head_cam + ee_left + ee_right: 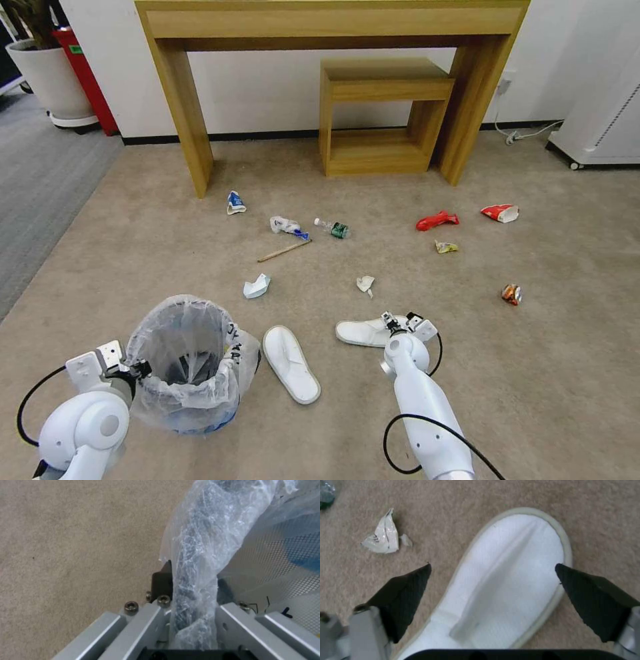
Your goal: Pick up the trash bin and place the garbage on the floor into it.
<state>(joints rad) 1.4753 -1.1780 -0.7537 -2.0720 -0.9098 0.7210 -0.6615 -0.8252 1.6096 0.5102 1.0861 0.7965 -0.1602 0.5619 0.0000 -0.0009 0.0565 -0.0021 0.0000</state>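
The far end of the second white fabric slipper [363,331] is lying hidden behind the right gripper [402,323] in the head view, and the right wrist view is cutting off its heel. The small round trash bin lined with a crinkled translucent whitish plastic bag [187,363] is standing on the beige short-pile carpet floor [533,373] at the robot's left, with blue showing at its base; its inside is too dark to read.

The left gripper [137,369] is sitting at the bin's near-left rim. In the left wrist view its fingers [162,581] are closed on the bagged rim [196,580], which is running up between them, apparently pinched, though the plastic is covering the far finger.

The right gripper is hanging over the slipper with its black fingertips [408,590] spread wide, one to each side of the shoe, holding nothing.

The garbage is lying scattered farther out: crumpled white paper [257,286], a white scrap [365,284], a wooden stick [285,251], a green-label plastic bottle [333,229], red wrappers [437,220] and a crushed can [511,294]. Another white slipper [291,363] is lying just beside the bin.
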